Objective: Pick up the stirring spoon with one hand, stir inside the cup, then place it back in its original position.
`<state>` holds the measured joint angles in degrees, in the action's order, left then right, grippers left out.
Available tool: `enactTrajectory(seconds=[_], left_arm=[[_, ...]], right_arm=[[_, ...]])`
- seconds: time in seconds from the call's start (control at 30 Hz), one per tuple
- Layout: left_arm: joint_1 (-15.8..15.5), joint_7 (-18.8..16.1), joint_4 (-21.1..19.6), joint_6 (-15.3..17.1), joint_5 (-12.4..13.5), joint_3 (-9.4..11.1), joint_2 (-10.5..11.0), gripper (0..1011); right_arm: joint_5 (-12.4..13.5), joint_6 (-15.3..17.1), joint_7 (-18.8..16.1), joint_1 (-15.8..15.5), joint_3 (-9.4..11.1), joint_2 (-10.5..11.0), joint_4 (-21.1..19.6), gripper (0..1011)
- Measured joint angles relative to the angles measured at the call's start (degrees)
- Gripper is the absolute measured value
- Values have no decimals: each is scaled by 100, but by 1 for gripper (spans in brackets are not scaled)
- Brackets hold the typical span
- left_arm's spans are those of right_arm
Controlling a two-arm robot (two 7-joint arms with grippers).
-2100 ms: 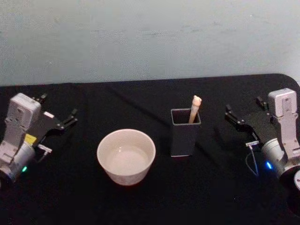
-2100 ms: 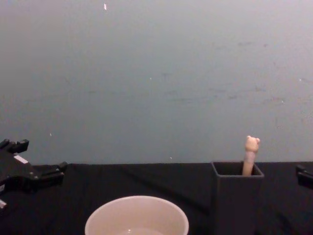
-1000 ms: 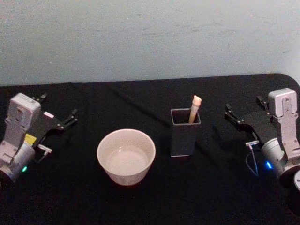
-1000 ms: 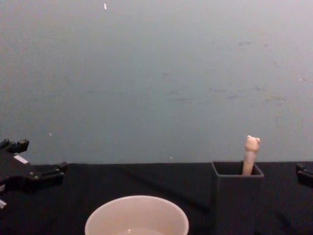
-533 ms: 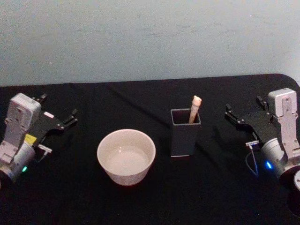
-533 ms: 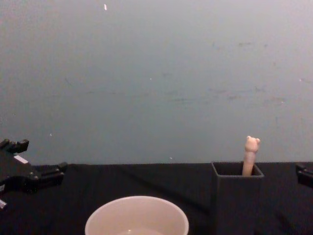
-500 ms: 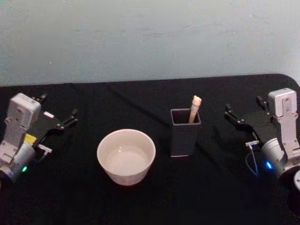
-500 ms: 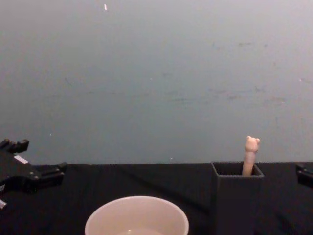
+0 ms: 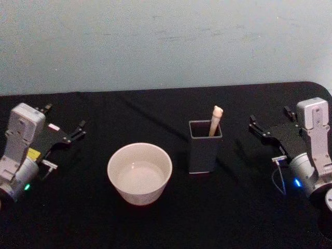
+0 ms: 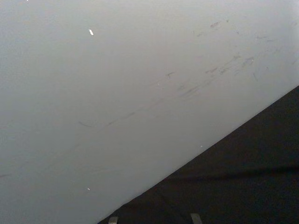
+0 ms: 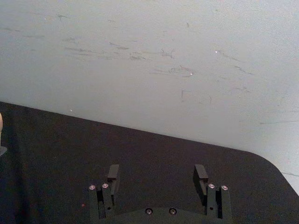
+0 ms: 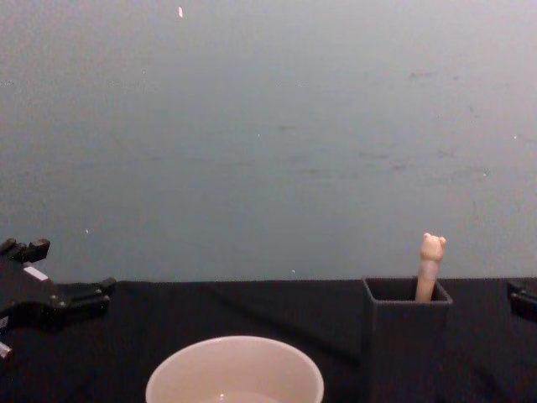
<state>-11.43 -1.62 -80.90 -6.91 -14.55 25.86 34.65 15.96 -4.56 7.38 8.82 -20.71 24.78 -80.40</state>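
Observation:
The stirring spoon (image 9: 215,121) stands upright in a dark grey square holder (image 9: 204,150), its small bear-head top (image 12: 432,246) sticking out above the rim. The cream-white cup (image 9: 138,195) sits just left of the holder on the black table; in the chest view its rim (image 12: 235,342) shows low in the picture. My left gripper (image 9: 64,119) rests at the table's left side, open and holding nothing. At the right side, my right gripper (image 9: 270,117) is open too, well right of the holder; its two fingers (image 11: 112,173) stand wide apart.
Black cloth covers the table (image 9: 171,223), whose far edge meets a pale grey-blue wall (image 9: 166,41). The table's rounded far-right corner (image 11: 273,163) shows in the right wrist view. Bare cloth lies between each gripper and the two objects.

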Motion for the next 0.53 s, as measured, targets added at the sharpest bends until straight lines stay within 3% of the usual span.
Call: enactTrajectory(seconds=[0.53], left_arm=[[0,0,0,0,0,0,0,1001]], right_arm=[[0,0,0,0,0,0,0,1002]])
